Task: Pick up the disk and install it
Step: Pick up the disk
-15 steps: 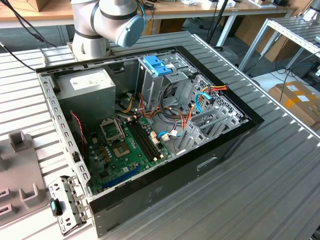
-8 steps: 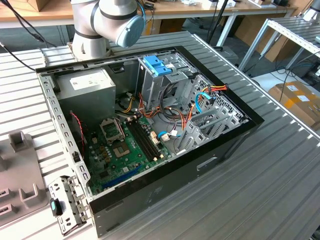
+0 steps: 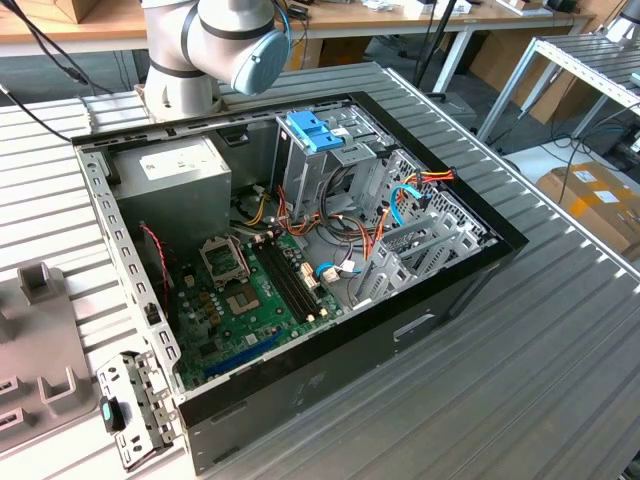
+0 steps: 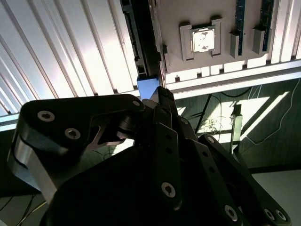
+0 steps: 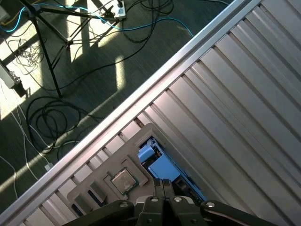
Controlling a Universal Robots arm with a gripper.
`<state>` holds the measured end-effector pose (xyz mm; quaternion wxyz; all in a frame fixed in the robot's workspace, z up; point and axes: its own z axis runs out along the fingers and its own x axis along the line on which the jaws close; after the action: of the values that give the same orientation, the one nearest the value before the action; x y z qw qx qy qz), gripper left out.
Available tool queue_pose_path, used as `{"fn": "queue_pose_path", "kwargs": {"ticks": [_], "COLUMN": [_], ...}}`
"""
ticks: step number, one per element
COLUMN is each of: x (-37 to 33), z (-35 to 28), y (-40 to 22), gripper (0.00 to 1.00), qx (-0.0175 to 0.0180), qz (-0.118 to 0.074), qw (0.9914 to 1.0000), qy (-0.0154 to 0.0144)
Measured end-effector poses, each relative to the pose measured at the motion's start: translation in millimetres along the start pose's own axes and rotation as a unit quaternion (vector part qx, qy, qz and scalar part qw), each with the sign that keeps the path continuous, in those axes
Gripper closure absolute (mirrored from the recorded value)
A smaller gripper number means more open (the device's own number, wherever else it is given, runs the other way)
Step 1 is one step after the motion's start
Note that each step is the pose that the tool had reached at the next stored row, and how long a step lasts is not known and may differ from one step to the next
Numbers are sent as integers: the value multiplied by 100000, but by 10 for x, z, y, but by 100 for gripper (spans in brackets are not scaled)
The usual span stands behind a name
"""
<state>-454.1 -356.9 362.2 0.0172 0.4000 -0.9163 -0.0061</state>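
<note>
The disk (image 5: 162, 167) lies in a slot of a grey holder tray (image 5: 141, 134), and its light-blue carrier rail catches the light. In the second wrist view the disk (image 4: 148, 87) appears as a dark strip ending in a blue tip at the edge of the tray (image 4: 188, 14). My gripper (image 5: 164, 182) hangs well above it with the black fingers pressed together and nothing between them. From the second wrist view the gripper (image 4: 161, 92) lines up just beside the blue tip. The open computer case (image 3: 300, 250) lies on the ribbed table.
A processor chip (image 5: 123, 181) sits in the tray beside the disk. In the case a blue bracket (image 3: 313, 130) tops the metal drive cage (image 3: 330, 165), with loose cables around it. The table edge (image 5: 155, 84) borders a floor strewn with cables and a tripod.
</note>
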Motion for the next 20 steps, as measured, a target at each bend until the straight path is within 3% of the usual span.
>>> {"fn": "queue_pose_path", "kwargs": {"ticks": [10, 14, 18, 20], "x": [0, 0, 0, 0], "z": [0, 0, 1, 2], "y": [0, 0, 0, -1], "gripper": [89, 89, 89, 89], "qx": [2, 52, 190, 298], "qz": [-116, -1819, -6390, -9424], "qw": [100000, 99983, 99795, 99554], "qy": [-1, 42, 142, 199]}}
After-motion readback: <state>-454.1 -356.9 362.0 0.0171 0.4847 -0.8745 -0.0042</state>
